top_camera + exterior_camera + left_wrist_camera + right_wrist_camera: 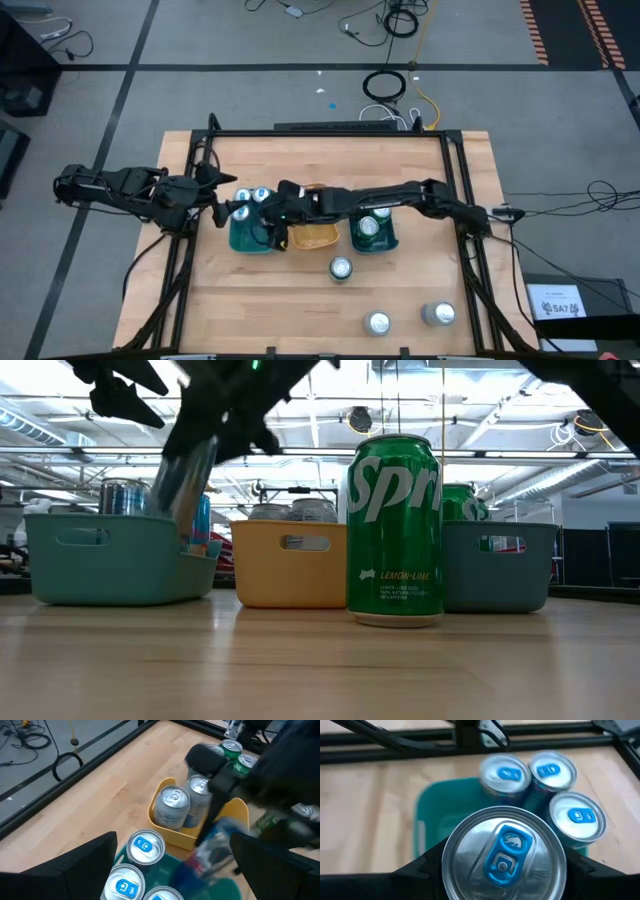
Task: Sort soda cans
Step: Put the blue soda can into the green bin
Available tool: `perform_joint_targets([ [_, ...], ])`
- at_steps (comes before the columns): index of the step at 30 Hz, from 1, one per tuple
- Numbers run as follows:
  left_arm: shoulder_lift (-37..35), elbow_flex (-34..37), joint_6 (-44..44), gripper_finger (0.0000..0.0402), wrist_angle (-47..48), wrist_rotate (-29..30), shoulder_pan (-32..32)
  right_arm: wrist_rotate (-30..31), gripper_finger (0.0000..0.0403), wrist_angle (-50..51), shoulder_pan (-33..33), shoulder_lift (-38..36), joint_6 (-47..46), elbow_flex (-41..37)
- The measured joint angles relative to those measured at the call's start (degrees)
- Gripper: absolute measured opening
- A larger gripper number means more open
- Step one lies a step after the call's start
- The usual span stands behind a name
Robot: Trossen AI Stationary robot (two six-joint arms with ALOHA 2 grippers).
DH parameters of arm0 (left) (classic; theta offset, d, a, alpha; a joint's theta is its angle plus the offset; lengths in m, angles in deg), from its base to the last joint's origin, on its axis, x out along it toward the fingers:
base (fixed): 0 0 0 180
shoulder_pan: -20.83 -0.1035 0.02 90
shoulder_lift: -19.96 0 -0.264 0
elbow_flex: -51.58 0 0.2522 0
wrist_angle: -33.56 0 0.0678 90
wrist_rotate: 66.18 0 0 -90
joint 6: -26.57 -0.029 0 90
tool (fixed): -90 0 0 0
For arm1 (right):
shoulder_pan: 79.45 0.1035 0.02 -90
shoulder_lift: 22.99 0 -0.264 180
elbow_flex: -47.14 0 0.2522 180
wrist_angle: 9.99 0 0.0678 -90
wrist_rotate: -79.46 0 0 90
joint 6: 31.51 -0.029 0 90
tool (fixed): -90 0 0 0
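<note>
Our right gripper (503,865) pinches a blue-tabbed can (504,854) over the teal tray (248,238); three more blue cans (547,770) stand just beyond it. Our left gripper (222,202) waits spread beside that tray. Two silver cans (172,807) stand in the yellow tray (290,565).

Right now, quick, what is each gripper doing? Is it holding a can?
Left gripper: open, holding nothing, waiting beside the teal tray.
Right gripper: closed on a blue-tabbed soda can, over the teal tray.
</note>
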Motion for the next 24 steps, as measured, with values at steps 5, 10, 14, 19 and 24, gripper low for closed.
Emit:
perform_joint_targets([
  [5, 0.0, 0.0, 0.0, 0.0396, 0.0, -0.5, 0.0, -0.1, 0.0222, -3.5, -2.0, 3.1, -0.2, 0.0],
  [10, 0.0, 0.0, 0.0, 0.0396, 0.0, -1.4, 0.0, -1.7, 0.0222, -2.1, -3.4, 5.9, -1.1, 0.0],
  [14, 0.0, 0.0, 0.0, 0.0396, 0.0, -1.7, 0.0, -1.6, 0.0228, -2.1, -3.7, 6.1, -1.3, 0.0],
  [19, 0.0, 0.0, 0.0, 0.0396, 0.0, -2.6, 0.0, -1.4, 0.0256, -2.4, -3.8, 6.3, -0.8, 0.0],
  [24, 0.0, 0.0, 0.0, 0.0396, 0.0, -2.6, 0.0, -0.6, 0.028, -2.5, -3.9, 6.2, -0.6, 0.0],
])
